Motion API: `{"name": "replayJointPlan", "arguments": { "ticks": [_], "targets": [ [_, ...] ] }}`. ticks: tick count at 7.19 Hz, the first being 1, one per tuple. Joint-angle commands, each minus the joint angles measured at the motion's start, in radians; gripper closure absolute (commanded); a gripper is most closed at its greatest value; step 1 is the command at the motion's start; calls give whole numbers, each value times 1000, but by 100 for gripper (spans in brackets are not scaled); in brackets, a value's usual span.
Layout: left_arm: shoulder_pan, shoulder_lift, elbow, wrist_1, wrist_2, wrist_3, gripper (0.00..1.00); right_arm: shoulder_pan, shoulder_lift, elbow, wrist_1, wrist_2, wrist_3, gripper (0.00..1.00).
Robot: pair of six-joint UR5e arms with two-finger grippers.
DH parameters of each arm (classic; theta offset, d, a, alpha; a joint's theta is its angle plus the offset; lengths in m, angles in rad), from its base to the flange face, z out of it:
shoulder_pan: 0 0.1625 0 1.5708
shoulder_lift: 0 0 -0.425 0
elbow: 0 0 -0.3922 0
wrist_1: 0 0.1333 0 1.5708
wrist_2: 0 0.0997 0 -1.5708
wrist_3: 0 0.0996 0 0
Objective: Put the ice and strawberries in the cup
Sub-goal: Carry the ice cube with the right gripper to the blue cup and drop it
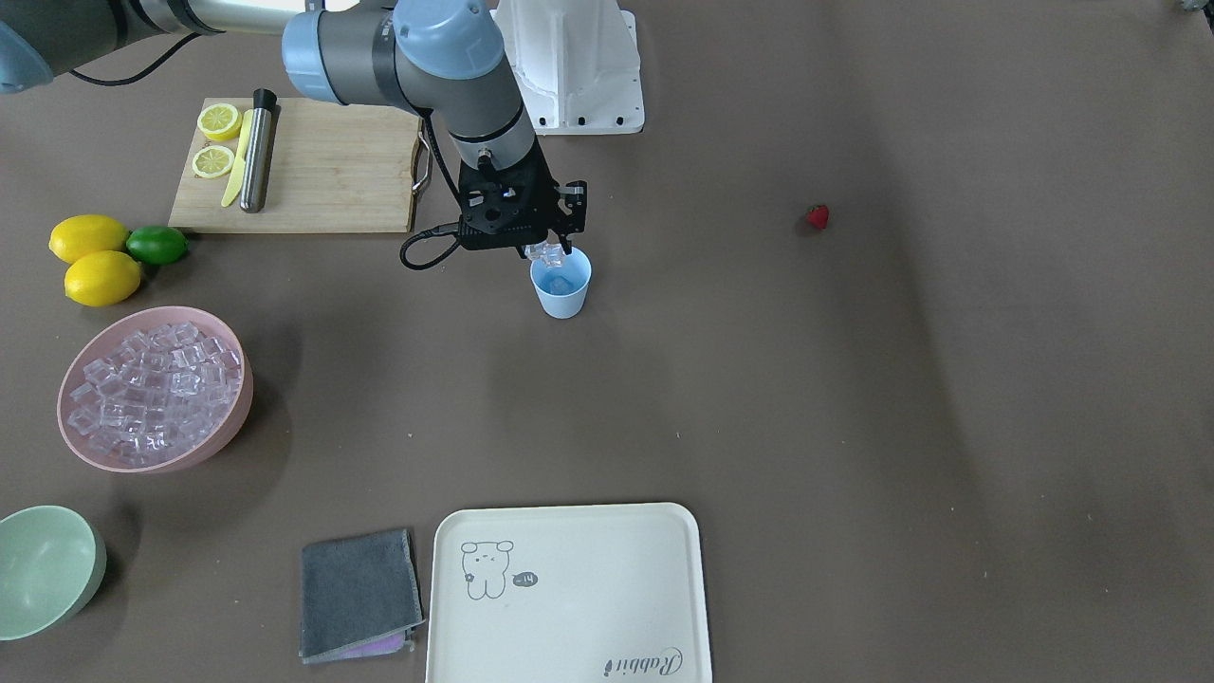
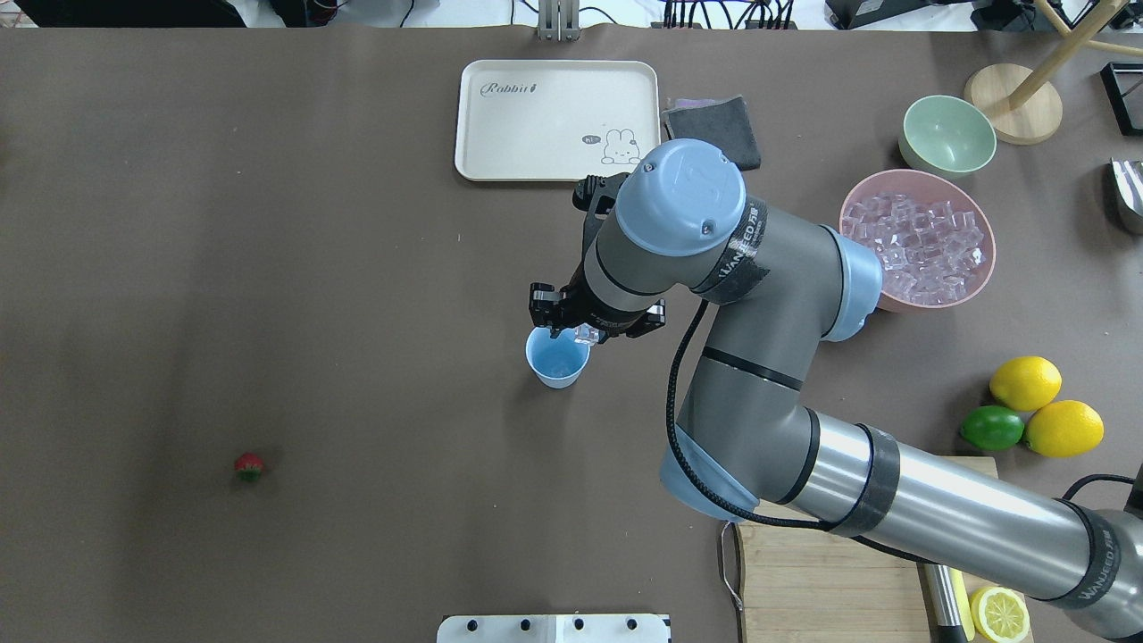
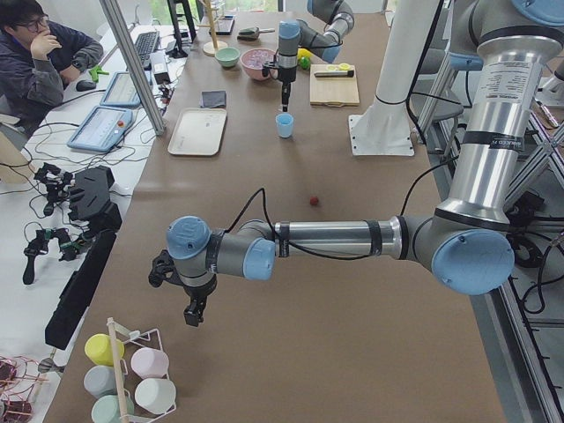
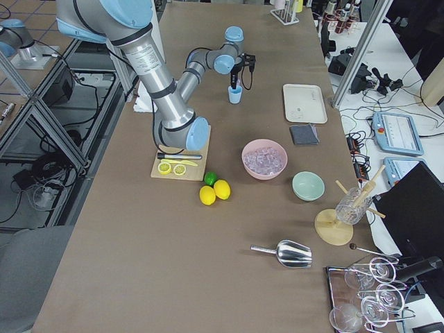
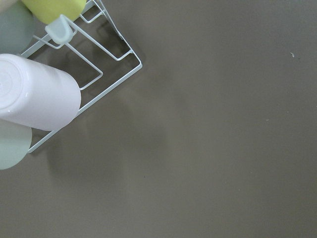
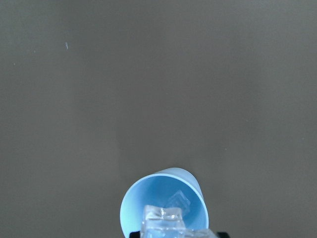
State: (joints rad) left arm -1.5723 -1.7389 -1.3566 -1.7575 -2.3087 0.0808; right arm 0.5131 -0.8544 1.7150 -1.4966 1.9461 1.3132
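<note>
The light blue cup stands upright mid-table, also in the overhead view. My right gripper hangs just above its rim, shut on a clear ice cube. In the right wrist view the held cube sits over the cup, with another cube inside. More ice fills a pink bowl. The red strawberry lies alone on the table, far from the cup. My left gripper shows only in the exterior left view; I cannot tell its state.
A cutting board with lemon slices, a knife and a muddler lies behind the cup. Two lemons and a lime sit beside it. A cream tray, grey cloth and green bowl are nearby. A mug rack is under my left wrist.
</note>
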Motion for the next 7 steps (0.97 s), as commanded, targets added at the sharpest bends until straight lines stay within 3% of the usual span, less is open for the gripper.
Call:
{"name": "replayJointPlan", "arguments": {
  "ticks": [1,2,3,4,7],
  "targets": [
    [0,-14,22,-4,0,1,2,-13,11,-5,-1,-6,1,100],
    [0,-14,31,-25,2,-1,2,-15,12,-9,-1,-6,1,100],
    [0,-14,40,-31,2,-1,2,-15,12,-12,-1,-25,1,38],
    [0,-14,40,-33,2,0,2,-13,20,-14,-2,-36,12,2],
    [0,-19,31,-33,2,-3,2,8,20,7,-2,-18,18,1]
  ]
}}
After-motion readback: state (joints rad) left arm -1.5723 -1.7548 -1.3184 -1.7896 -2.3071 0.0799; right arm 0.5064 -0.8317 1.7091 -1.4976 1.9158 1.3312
